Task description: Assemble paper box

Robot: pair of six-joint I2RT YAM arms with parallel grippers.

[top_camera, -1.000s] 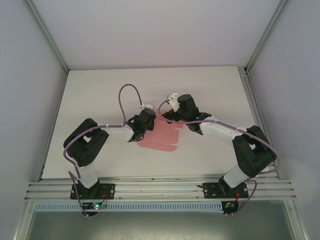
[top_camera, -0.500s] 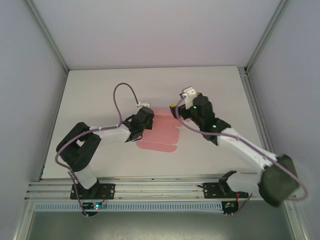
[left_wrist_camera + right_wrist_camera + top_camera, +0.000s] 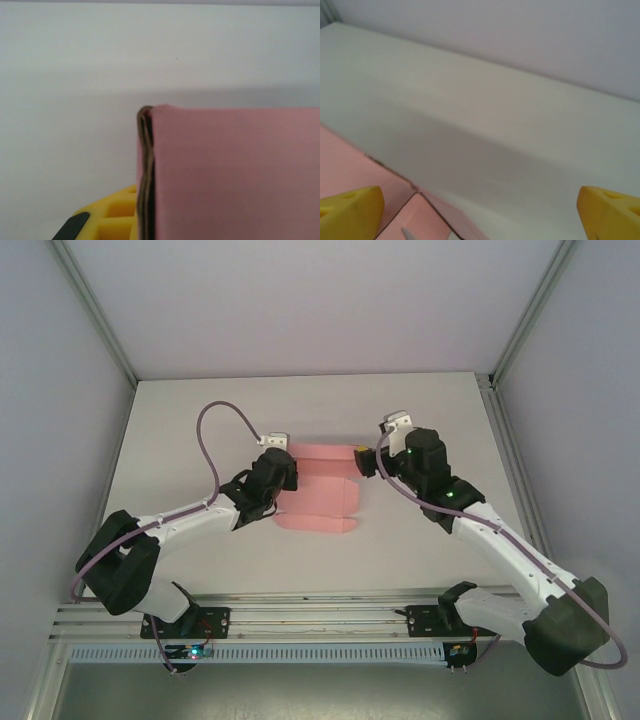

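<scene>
Now, your box (image 3: 322, 492), thin pink creased card, lies on the table (image 3: 190, 430) between both grippers. Your right gripper (image 3: 480, 212) is spread wide, with the box's corner beside one yellow fingertip (image 3: 350, 210). Your left gripper (image 3: 276, 488) is at the box's layered edge, but you can't tell whether it grips. Both arms reach forward, low.

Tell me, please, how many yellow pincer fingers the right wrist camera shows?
2: one finger at the lower left, over the paper box; the other at the lower right, over bare table.
</scene>
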